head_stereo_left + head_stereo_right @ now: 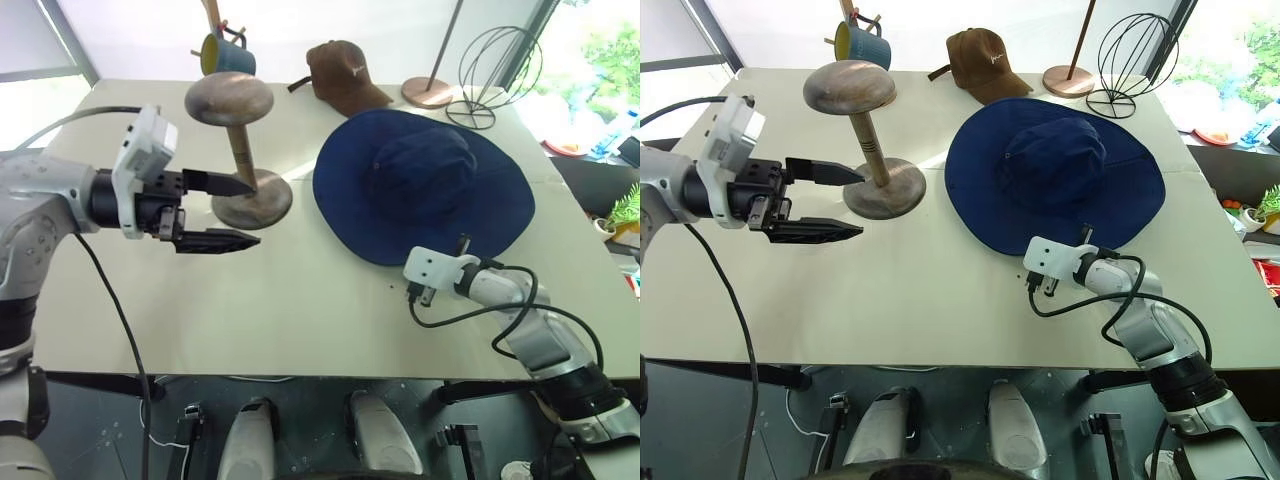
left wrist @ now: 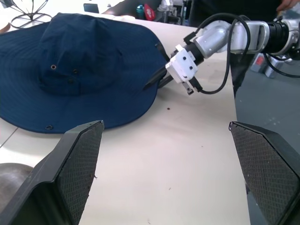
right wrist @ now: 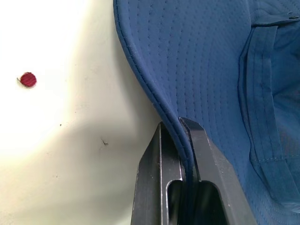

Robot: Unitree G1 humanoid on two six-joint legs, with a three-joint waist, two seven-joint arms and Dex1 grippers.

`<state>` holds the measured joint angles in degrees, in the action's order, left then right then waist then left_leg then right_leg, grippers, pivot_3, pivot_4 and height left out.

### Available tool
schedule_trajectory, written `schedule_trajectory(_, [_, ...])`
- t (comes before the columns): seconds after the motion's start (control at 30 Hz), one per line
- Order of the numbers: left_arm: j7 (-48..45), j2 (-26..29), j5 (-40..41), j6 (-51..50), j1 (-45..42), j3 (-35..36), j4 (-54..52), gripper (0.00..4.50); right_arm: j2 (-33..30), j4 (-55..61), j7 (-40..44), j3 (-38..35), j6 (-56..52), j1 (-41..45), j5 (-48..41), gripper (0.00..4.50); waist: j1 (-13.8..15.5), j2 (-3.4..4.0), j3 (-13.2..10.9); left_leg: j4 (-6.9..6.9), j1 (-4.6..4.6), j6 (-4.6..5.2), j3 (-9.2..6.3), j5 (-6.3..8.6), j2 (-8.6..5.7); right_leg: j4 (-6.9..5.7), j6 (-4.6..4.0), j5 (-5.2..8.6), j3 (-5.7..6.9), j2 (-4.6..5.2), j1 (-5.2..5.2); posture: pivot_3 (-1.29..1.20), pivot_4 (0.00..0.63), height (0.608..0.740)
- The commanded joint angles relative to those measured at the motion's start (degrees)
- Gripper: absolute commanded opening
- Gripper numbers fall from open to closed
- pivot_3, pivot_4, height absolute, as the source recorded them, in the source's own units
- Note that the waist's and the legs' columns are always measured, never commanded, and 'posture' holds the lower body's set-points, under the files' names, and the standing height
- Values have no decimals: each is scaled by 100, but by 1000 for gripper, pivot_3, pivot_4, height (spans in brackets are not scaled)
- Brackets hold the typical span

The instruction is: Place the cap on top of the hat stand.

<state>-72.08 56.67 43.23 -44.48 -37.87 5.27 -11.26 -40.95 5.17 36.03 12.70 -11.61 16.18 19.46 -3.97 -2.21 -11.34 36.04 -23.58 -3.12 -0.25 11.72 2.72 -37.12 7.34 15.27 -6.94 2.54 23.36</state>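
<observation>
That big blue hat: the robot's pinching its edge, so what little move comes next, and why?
Probably a gentle lift. The right gripper is shut on the cap at its brim, yet the cap lies flat on the table. The hat stand rises beside it, so the cap must go up before crossing over. The left gripper hangs open by the stand.

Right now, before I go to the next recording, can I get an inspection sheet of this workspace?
Surface: pale table, a small red dot on it.
Job's things: cap lying flat; hat stand upright, top bare.
Clutter: brown baseball cap, wire globe stand, pole base, mug.
End effectors: right end effector shut on the cap's brim; left end effector open, beside the hat stand.
Cables: black cable looped at the right wrist.
Surroundings: plant.
</observation>
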Motion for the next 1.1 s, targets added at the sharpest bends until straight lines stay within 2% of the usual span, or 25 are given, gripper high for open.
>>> schedule_trajectory(0.03, [63, 27, 82, 51, 21, 267, -138, 4500, 51, 38, 91, -227, -153, 155, -184, 31, -1, 0, 0, 0, 0, 0, 0, 0, 0, 0, 0, 0, 0, 0, 0, 0, 150, 738])
schedule_trajectory(0.17, [250, 98, 192, -51, 150, 614, -195, 4500, 156, 404, 592, -716, -771, 570, -1083, 31, -12, 5, -3, -2, 0, 0, 0, 0, 0, -1, 0, 0, 0, 0, 2, 0, 150, 738])
schedule_trajectory(0.23, [391, 152, 320, -157, 267, 896, -260, 4500, 222, 560, 862, -1029, -1283, 1057, -1655, 31, -21, 11, -7, -3, -3, 0, -1, 0, 1, -3, 1, -1, 0, -1, 6, 0, 150, 738])
schedule_trajectory(0.33, [622, 231, 522, -331, 520, 1365, -423, 4500, 226, 375, 1177, -1453, -1809, 2123, -2423, 31, -25, 22, -15, -5, -3, 0, -1, 0, 2, -3, 2, -1, 0, -1, 8, 0, 150, 738])
schedule_trajectory(0.43, [916, 249, 677, -448, 755, 1760, -617, 4500, 207, -289, 1348, -1571, -1840, 3234, -2736, 31, -16, 23, -15, -12, -3, 1, -3, 0, 3, -3, 2, -1, 5, -1, 11, 0, 150, 738])
schedule_trajectory(0.6, [1504, 234, 1055, -736, 1083, 2489, -909, 4500, 464, -1910, 1491, -1314, -1274, 5077, -2725, 31, -19, 24, -16, -19, -6, 2, -2, 1, 4, 2, 1, -1, 11, 2, 16, 0, 150, 738])
schedule_trajectory(0.73, [1912, 332, 1272, -924, 1375, 3265, -992, 4500, 893, -3340, 1563, -987, -304, 6290, -2456, 31, -84, 27, -17, -27, -12, 2, -2, 1, 5, 0, 1, -2, 14, 2, 29, 0, 150, 738])
schedule_trajectory(0.83, [2181, 437, 1398, -1088, 1542, 3832, -953, 4500, 1283, -4240, 1503, -863, 295, 6980, -2330, 31, -168, 27, -17, -40, -20, 1, -4, 1, 5, -3, 10, -7, 17, 2, 39, 0, 150, 738])
schedule_trajectory(0.93, [2262, 567, 1428, -1252, 1894, 4469, -991, 4500, 1731, -5126, 1326, -776, 929, 7565, -2163, 31, -227, 27, -18, -36, -77, 1, -4, 0, 5, -19, 22, -15, 17, 3, 103, 0, 150, 738])
schedule_trajectory(1.1, [2376, 678, 1484, -1460, 2392, 5223, -1077, 4500, 2296, -5979, 1049, -691, 1890, 8110, -1911, 31, -335, 29, -18, -47, -90, 0, -8, 0, 5, -23, 21, -15, 24, 4, 118, 0, 150, 738])
